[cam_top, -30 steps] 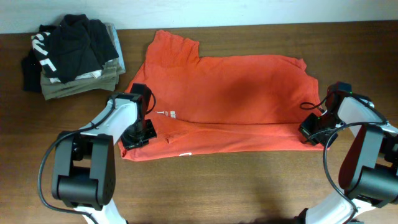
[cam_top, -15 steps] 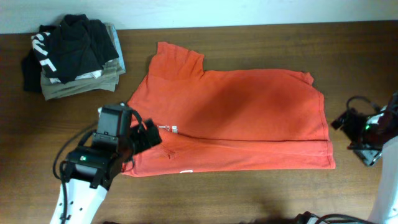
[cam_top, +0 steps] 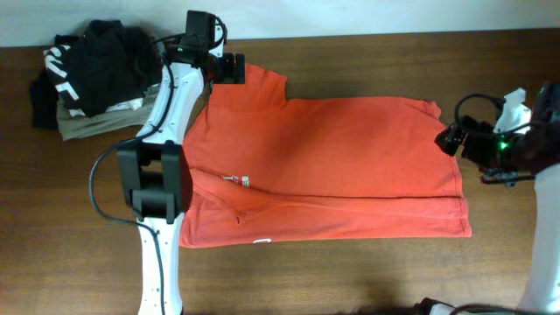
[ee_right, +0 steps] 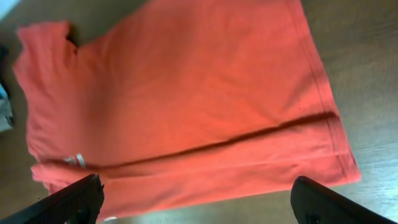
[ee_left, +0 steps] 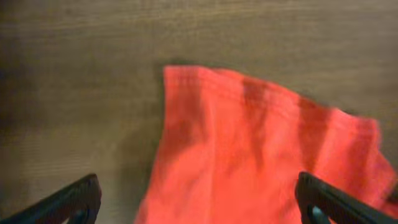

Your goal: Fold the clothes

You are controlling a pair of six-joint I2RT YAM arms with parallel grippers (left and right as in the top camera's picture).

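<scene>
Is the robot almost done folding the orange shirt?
Not nearly. One fold looks done: the T-shirt has its near long edge turned over along a crease. Right now both pincers are open and hold nothing. The left pincer hovers by the sleeve at the far corner, the right pincer by the hem. The sleeve sticks out flat and the shirt lies spread wide, so most folding is left.

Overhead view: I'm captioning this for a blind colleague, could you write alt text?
A red-orange T-shirt lies flat on a wooden table, its lower edge folded over. The left pincer is at its sleeve, the right pincer by its right edge. A pile of other clothes sits at the far left.
</scene>
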